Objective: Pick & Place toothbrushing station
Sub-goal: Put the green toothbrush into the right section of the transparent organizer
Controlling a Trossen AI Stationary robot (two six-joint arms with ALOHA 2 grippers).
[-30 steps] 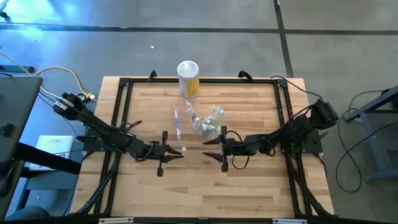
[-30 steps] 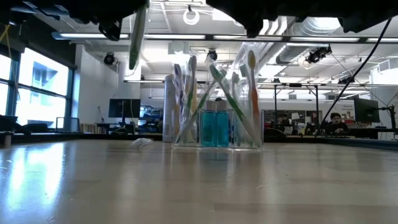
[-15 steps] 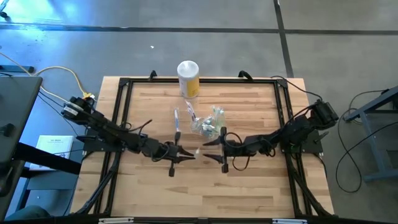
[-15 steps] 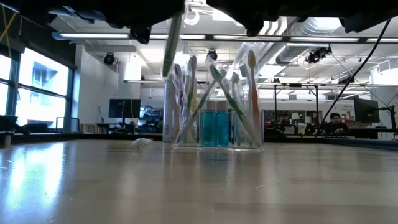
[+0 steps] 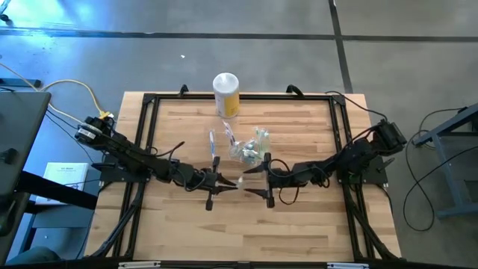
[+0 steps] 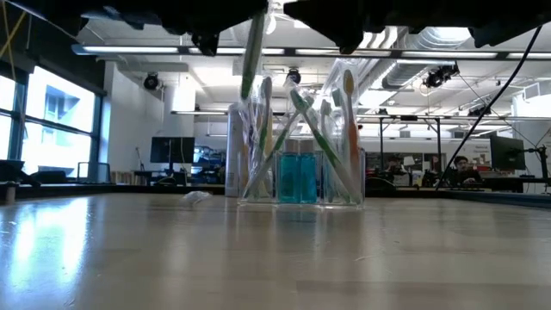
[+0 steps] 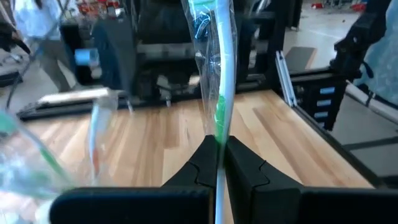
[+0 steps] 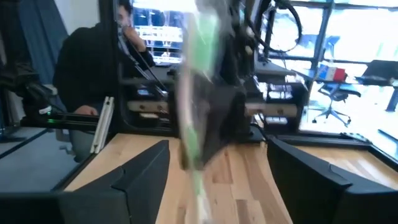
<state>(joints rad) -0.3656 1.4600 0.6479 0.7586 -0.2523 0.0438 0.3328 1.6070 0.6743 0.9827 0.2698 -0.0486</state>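
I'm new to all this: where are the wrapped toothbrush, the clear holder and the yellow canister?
wrapped toothbrush [image 7: 219,93], left wrist view, mid-shaft.
clear holder [image 6: 300,179], low view, front wall.
yellow canister [image 5: 226,84], high view, white top.

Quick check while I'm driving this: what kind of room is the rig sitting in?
Most likely a robotics lab or workshop in an open-plan industrial space: exposed ducts and strip lights overhead, a bare concrete floor, and desks with monitors behind the wooden table.
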